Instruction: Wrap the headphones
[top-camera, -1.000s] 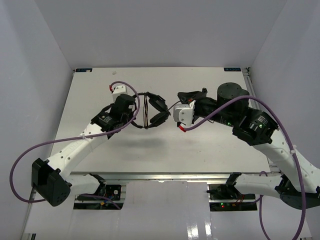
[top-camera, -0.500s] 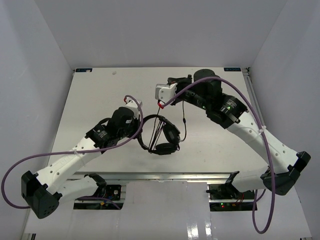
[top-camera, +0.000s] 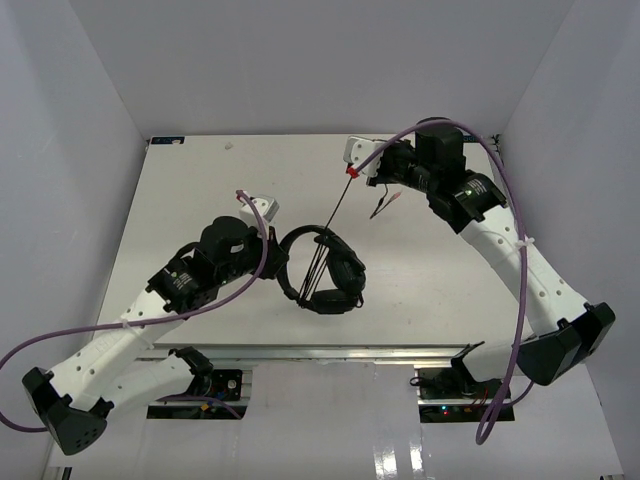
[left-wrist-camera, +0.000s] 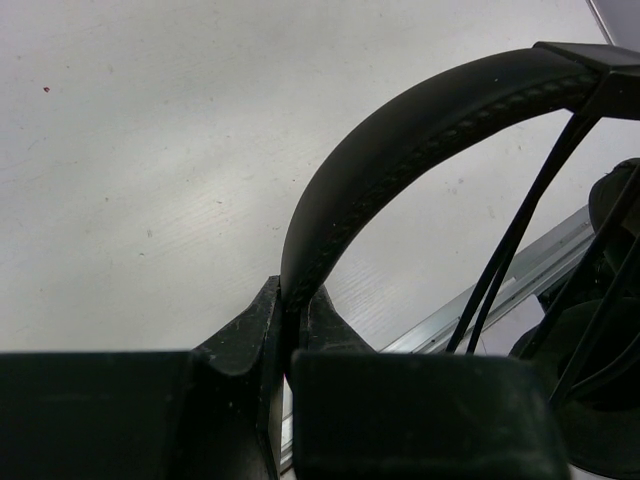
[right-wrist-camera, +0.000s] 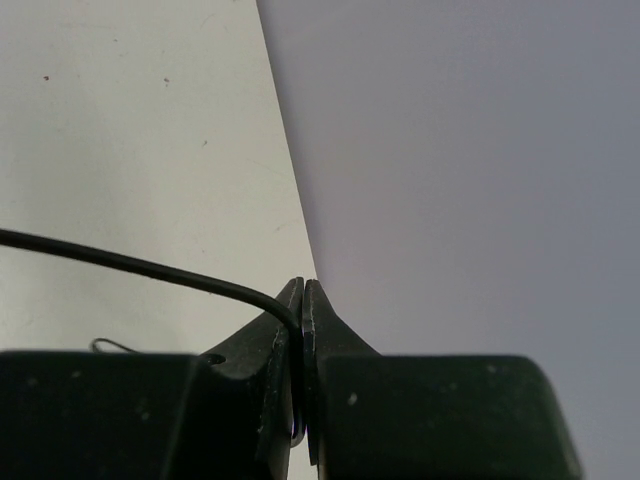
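The black headphones (top-camera: 328, 272) are held over the near middle of the white table (top-camera: 190, 190), with several cord turns across the headband. My left gripper (top-camera: 278, 256) is shut on the arched headband (left-wrist-camera: 400, 140), gripped between its fingers (left-wrist-camera: 250, 330). Cord strands (left-wrist-camera: 510, 250) and an earcup (left-wrist-camera: 600, 340) show to the right in the left wrist view. My right gripper (top-camera: 352, 172) is raised at the back right, shut on the thin black cord (right-wrist-camera: 130, 265). The cord (top-camera: 332, 225) runs taut from it down to the headphones. The pinkish plugs (top-camera: 386, 206) dangle below the right wrist.
A metal rail (top-camera: 330, 352) runs along the table's near edge, just in front of the headphones. Grey walls enclose the table; the back wall (right-wrist-camera: 450, 150) is close to my right gripper. Purple robot cables (top-camera: 160, 315) loop over both arms.
My right gripper has moved further back and a little lower, drawing the cord taut. My left gripper has brought the headphones nearer the front edge.
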